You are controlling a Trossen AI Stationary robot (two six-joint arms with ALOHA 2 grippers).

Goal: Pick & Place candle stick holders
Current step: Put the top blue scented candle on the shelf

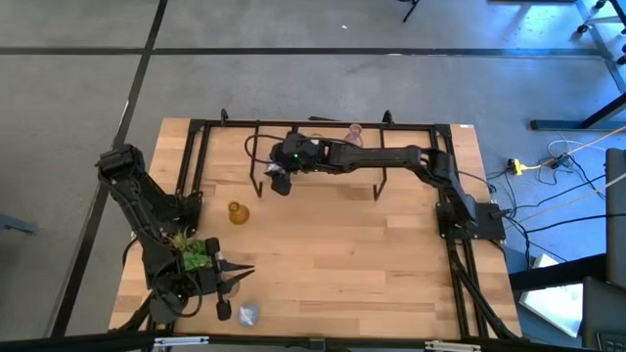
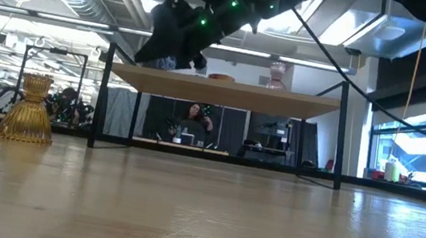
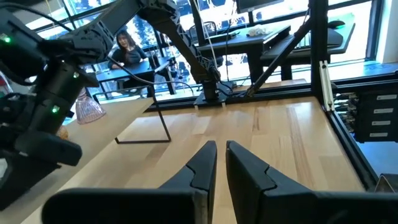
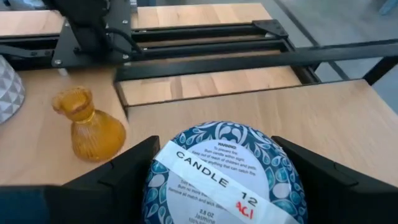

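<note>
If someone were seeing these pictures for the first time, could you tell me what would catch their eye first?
Most striking is the round blue-and-white patterned candle tin with its white label, gripped between the right gripper's fingers above the table's far side, near the black metal shelf frame. Next comes the amber ribbed glass holder, upright on the bare wood left of centre. The left gripper waits shut near the front-left corner.

1. A white strip label [image 4: 211,180] lies across the underside of a round blue-and-white patterned holder [image 4: 227,168] seen in the right wrist view; its large letters read "CANDLE".
2. On the same strip stands the number "12", and beneath it red letters that look like "ACI".
3. A round printed sticker under the strip begins "WARNING"; the rest is too small to read.
</note>
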